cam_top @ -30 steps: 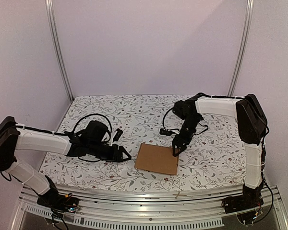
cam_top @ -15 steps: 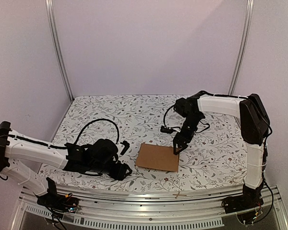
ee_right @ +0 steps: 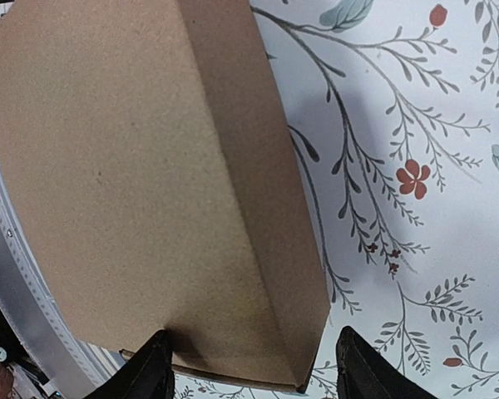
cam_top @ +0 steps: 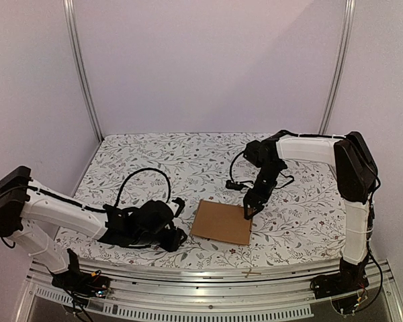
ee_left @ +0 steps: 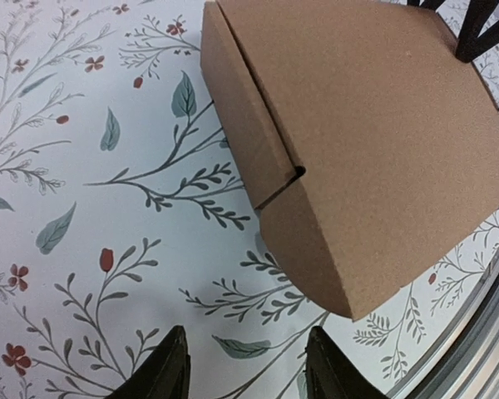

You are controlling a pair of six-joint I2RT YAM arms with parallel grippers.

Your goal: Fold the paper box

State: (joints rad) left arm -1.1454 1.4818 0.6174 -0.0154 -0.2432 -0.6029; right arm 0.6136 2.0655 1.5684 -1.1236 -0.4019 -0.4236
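Top external view: the paper box (cam_top: 220, 222) lies flat on the worktop (cam_top: 188, 161), near the front edge and a little right of centre. It is plain brown, closed up, lid side up. The worktop has a white cover printed with leaves and small red flowers. The left arm reaches low across from the left; the left end effector (cam_top: 176, 236) sits close to the cover, just beside the box's left edge and not touching it. The right arm comes down from the far right; the right end effector (cam_top: 248, 210) is at the box's far right corner. A metal rail (cam_top: 208, 275) runs along the front.

Left wrist view: the left end effector (ee_left: 245, 370) has its two dark fingertips (ee_left: 162, 366) apart, jaws wide, with nothing between them but flowered cover. The box (ee_left: 374, 141) fills the upper right, clear of the fingertips. Its side wall shows a folded flap with a small notch at the seam. The other arm's fingers show at the box's far corner, top right.

Right wrist view: the right end effector (ee_right: 254, 374) is spread wide, with one corner of the box (ee_right: 125, 183) lying between the fingers (ee_right: 154, 370). Cannot tell whether either finger touches the cardboard. The box's top panel and one sloping side wall are in view, with the rail at the lower left.
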